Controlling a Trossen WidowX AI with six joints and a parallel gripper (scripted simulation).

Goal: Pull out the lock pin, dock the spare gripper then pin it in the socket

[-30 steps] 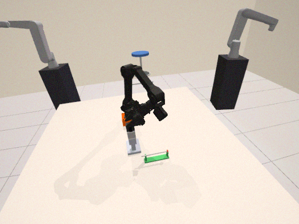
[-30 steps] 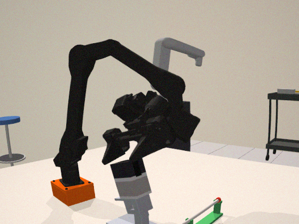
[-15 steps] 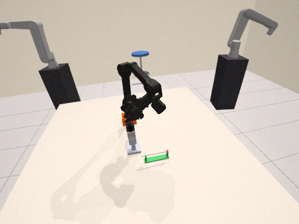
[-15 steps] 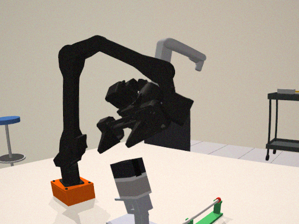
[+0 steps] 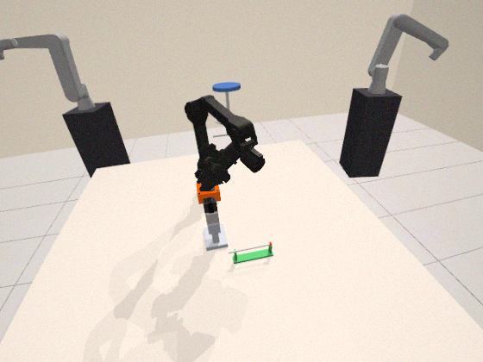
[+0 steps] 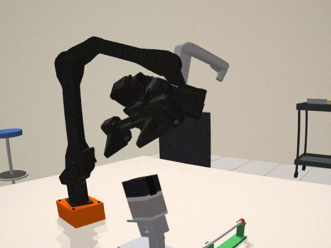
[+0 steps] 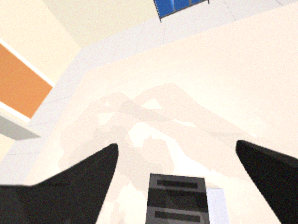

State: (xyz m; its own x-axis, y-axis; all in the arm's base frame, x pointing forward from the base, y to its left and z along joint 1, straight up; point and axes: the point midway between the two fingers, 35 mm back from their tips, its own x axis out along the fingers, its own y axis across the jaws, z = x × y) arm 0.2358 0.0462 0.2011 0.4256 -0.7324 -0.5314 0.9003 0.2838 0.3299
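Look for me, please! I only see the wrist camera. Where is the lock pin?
Observer: The thin grey pin with a red head lies on a green cradle on the table, beside the grey mount.
Operator: Is the tool touching the black block I see?
Observer: No. The open tool hangs well above that black-topped spare gripper, with air between.
Operator: What is the orange thing at my left?
Observer: The orange base block that the arm stands on.
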